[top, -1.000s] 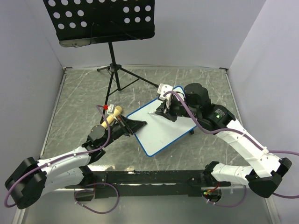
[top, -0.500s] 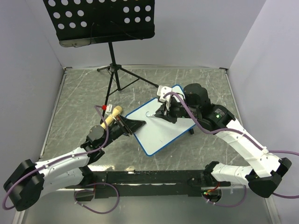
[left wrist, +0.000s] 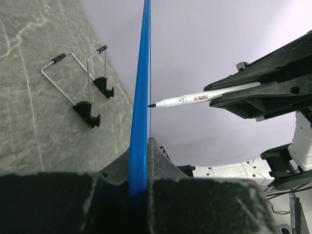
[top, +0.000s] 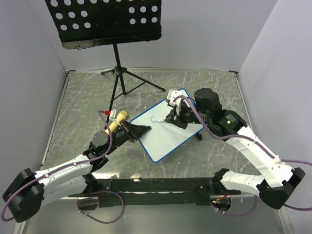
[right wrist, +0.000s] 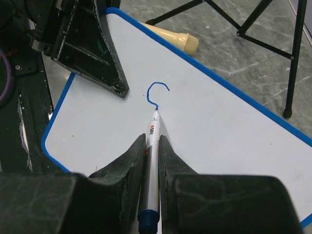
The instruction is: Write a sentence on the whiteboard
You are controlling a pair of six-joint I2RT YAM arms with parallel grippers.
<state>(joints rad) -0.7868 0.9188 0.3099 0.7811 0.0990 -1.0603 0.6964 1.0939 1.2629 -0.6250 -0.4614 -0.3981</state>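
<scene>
Grey veined table (top: 83, 97), pale walls. Whiteboard (top: 170, 139) is held above the table, face up, its long axis running diagonally from near-left toward far-right. On it, the sentence (right wrist: 157, 91) is a single blue hook, close to the board's far long edge. Marker (right wrist: 155, 124) points at the hook, its tip touching the lower end, and is pinched tight in the right gripper (right wrist: 151, 140) above the board. Left gripper (top: 144, 130) clamps the board's left edge. Stand (top: 105, 22) rises behind the board.
</scene>
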